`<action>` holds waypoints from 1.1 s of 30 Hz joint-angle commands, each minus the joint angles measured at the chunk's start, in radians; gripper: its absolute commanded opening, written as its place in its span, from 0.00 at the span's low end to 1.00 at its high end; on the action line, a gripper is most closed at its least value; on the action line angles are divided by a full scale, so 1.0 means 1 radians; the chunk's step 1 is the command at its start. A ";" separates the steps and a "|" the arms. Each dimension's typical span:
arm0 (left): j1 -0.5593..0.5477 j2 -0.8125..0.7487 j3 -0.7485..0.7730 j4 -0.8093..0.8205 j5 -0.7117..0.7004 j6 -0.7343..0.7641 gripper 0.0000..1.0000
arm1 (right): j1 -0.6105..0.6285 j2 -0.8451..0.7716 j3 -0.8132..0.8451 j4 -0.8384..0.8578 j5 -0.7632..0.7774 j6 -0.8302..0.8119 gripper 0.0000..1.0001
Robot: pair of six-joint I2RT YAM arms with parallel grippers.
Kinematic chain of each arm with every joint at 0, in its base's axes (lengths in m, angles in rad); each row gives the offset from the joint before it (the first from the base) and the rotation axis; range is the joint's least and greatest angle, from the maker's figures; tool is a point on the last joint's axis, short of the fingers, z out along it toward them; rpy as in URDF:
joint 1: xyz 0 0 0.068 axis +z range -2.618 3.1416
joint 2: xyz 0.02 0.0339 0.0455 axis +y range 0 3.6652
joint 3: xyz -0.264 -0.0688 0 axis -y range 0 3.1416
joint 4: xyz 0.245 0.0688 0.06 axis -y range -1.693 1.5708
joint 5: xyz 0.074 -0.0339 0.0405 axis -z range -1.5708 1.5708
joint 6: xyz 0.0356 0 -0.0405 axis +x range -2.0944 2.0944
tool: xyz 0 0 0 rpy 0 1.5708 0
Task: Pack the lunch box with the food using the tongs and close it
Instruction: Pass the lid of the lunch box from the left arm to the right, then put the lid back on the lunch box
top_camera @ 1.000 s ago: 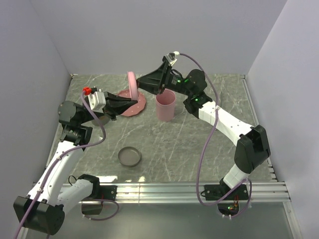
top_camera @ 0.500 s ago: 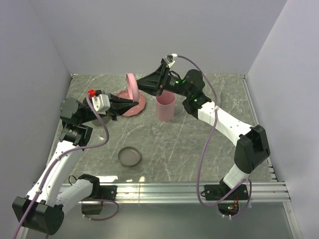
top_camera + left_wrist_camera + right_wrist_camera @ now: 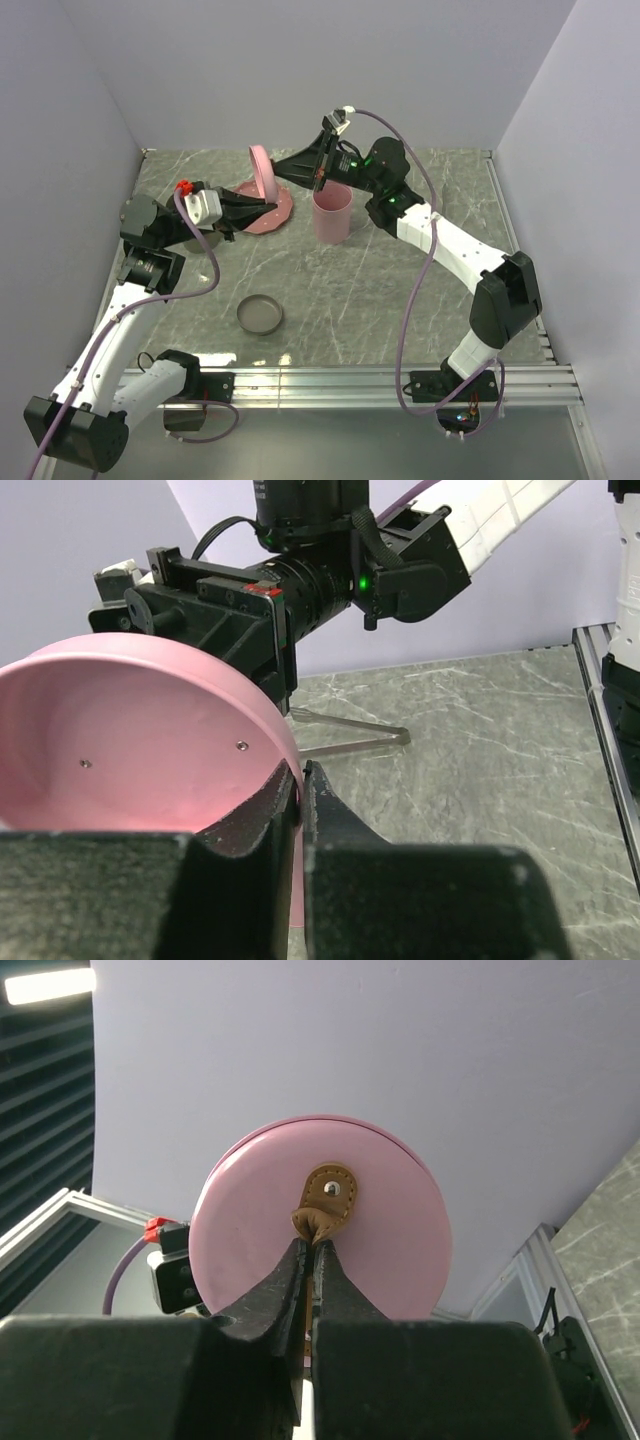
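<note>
The lunch box (image 3: 332, 212) is a pink cylinder standing open at mid-table. Its round pink lid (image 3: 262, 172) is held on edge above the pink plate (image 3: 285, 210), between both grippers. My left gripper (image 3: 270, 205) is shut on the lid's lower rim (image 3: 285, 742), seen from the hollow inner side. My right gripper (image 3: 312, 1250) is shut on the brown leather tab (image 3: 322, 1205) at the centre of the lid's outer face (image 3: 400, 1230). The silvery tongs (image 3: 350, 735) lie flat on the table beyond the lid. The food is hidden.
A small grey round dish (image 3: 260, 314) sits near the front, left of centre. The right arm's white links (image 3: 450, 245) reach over the table's right half. Walls close off the left, back and right sides.
My right gripper has shut on the lid's brown tab. The lid has shifted slightly to the left, and the left gripper has barely moved.
</note>
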 commanded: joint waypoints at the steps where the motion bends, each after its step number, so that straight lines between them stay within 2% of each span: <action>1: -0.013 -0.009 0.030 -0.012 -0.001 0.005 0.10 | 0.013 -0.017 0.073 0.004 -0.033 -0.053 0.00; 4: -0.013 -0.009 0.033 -0.018 -0.016 -0.003 0.19 | -0.009 -0.022 0.074 -0.016 -0.033 -0.072 0.00; 6: -0.013 -0.006 0.035 -0.020 -0.039 -0.018 0.32 | -0.036 -0.028 0.073 -0.030 -0.032 -0.089 0.00; 11: -0.015 0.000 0.069 -0.095 -0.081 -0.029 0.40 | -0.099 -0.049 0.077 -0.149 -0.018 -0.193 0.00; 13: -0.013 0.005 0.092 -0.147 -0.111 -0.037 0.50 | -0.122 -0.056 0.080 -0.241 0.003 -0.278 0.00; 14: -0.013 0.005 0.101 -0.167 -0.124 -0.037 0.55 | -0.130 -0.060 0.094 -0.281 0.013 -0.313 0.00; 15: -0.013 0.007 0.113 -0.191 -0.150 -0.037 0.66 | -0.145 -0.063 0.103 -0.367 0.022 -0.395 0.00; 16: -0.013 0.010 0.147 -0.271 -0.162 -0.035 0.73 | -0.148 -0.065 0.116 -0.425 0.037 -0.449 0.00; 17: -0.013 0.013 0.165 -0.306 -0.179 -0.037 0.84 | -0.150 -0.068 0.134 -0.490 0.090 -0.509 0.00; 18: -0.013 0.016 0.181 -0.340 -0.199 -0.047 0.99 | -0.151 -0.069 0.174 -0.551 0.127 -0.633 0.00; 22: -0.013 0.054 0.285 -0.497 -0.302 -0.141 0.99 | -0.151 -0.030 0.284 -0.847 0.298 -0.864 0.00; 26: -0.013 0.122 0.389 -0.717 -0.417 -0.187 0.99 | -0.147 0.048 0.422 -1.002 0.433 -1.028 0.00; 32: -0.013 0.110 0.380 -0.785 -0.446 -0.147 0.99 | -0.128 0.246 0.716 -1.323 0.571 -1.324 0.00; 33: -0.013 0.105 0.376 -0.788 -0.457 -0.149 0.99 | -0.125 0.253 0.714 -1.340 0.579 -1.353 0.00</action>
